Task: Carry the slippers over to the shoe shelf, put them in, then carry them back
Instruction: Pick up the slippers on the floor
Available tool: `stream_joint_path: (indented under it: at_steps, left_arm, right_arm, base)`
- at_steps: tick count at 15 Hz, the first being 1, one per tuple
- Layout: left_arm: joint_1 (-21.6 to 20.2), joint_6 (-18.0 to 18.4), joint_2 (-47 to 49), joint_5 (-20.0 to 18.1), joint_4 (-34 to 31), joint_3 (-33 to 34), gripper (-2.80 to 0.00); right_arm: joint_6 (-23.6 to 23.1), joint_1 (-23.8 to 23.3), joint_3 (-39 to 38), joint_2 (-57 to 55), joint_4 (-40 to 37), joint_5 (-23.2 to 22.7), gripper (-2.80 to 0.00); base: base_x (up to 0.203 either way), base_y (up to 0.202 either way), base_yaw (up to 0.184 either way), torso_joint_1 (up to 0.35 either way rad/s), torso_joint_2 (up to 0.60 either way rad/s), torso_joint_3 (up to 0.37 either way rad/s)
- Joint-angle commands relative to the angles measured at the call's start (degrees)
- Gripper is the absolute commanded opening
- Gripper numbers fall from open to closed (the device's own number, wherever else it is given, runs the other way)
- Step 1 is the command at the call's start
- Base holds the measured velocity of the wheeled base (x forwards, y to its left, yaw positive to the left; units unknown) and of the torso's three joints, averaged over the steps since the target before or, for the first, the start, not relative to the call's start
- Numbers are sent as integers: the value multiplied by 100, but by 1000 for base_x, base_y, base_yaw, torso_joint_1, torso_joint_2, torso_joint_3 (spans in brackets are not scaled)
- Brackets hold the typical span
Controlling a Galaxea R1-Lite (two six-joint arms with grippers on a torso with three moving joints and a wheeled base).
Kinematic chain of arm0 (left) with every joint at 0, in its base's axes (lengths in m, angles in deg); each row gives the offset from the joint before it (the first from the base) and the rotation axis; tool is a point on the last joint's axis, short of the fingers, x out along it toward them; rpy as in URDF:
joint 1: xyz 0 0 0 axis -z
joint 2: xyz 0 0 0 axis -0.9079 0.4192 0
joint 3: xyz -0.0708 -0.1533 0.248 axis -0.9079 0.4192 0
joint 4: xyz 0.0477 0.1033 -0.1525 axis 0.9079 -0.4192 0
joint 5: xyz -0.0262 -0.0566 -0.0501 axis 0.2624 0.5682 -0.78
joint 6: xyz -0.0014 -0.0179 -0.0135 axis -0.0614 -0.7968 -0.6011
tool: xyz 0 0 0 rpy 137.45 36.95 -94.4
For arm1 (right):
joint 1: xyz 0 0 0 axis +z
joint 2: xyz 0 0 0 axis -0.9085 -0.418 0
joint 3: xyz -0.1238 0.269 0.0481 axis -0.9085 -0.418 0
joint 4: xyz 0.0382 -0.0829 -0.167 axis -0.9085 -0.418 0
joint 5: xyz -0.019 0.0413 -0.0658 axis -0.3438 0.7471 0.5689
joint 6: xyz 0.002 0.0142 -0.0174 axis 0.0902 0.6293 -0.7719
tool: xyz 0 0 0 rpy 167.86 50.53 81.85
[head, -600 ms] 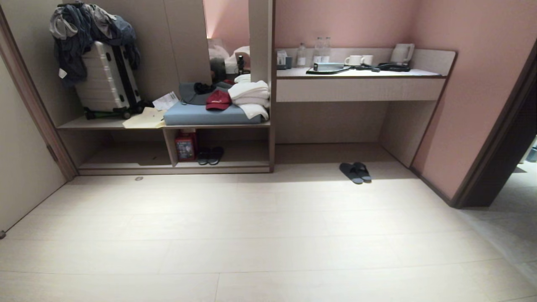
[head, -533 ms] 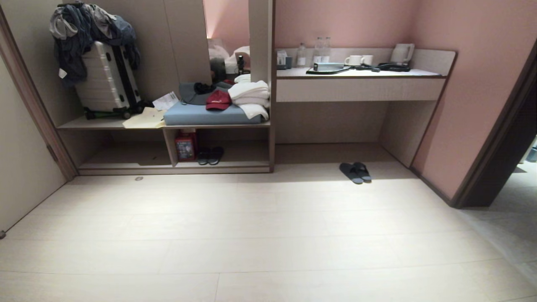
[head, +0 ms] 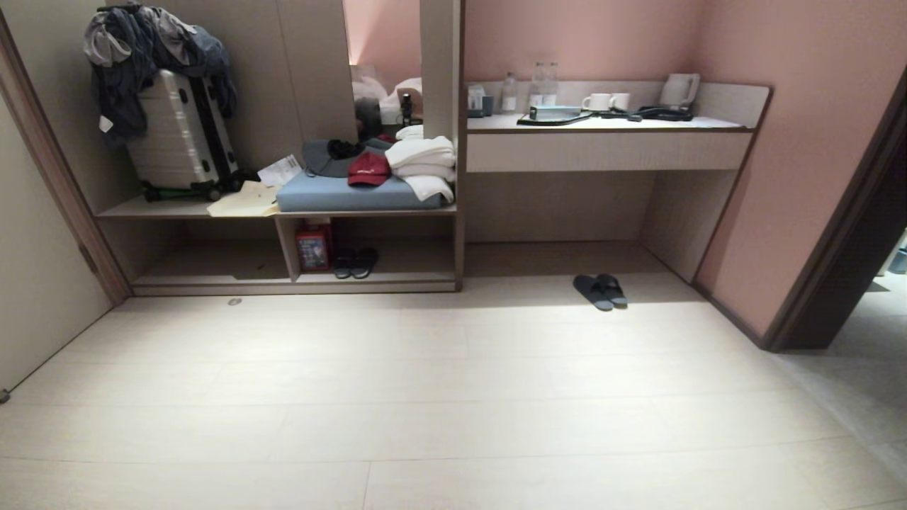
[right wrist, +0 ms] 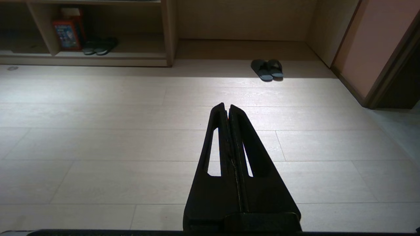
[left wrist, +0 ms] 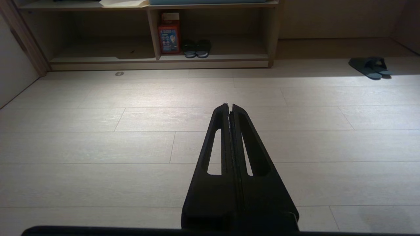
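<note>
Nothing is shifting since the earlier head views: the room, the shelving and both pairs of footwear are sitting just as they were.

The pale plank floor (head: 453, 397) is taking up most of the view. The shoe shelf (head: 382, 282) is standing at the far left, its upper bay cut off at the top; a suitcase (head: 181, 134) draped in clothes is filling that bay. A blue cushion (head: 340, 195) is carrying folded white towels (head: 424, 161) and a red cap (head: 368, 170).

The slippers (head: 601, 290) are lying side by side on the floor before the bare recess under the desk, well apart from the shelf. A darker pair (head: 356, 263) is sitting in shadow inside the cubby, just beside a red box (head: 314, 245); its detail is hard to make out.

The left gripper (left wrist: 229, 106) and right gripper (right wrist: 226, 105) are hanging over bare floor, fingers pressed together, holding nothing.
</note>
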Motion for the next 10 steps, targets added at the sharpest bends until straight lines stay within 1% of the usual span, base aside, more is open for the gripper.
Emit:
stream_joint_path:
  at_steps: [1,10]
  left_arm:
    - [0,-11,0,1,0,0,-280]
    - [-7,-2,0,1,8,0,-280]
  right_arm:
    - [-1,0,0,-9,5,3,-280]
    - [-10,7,0,0,5,0,-280]
  base:
    - [0,0,0,0,0,0]
    - [0,0,0,0,0,0]
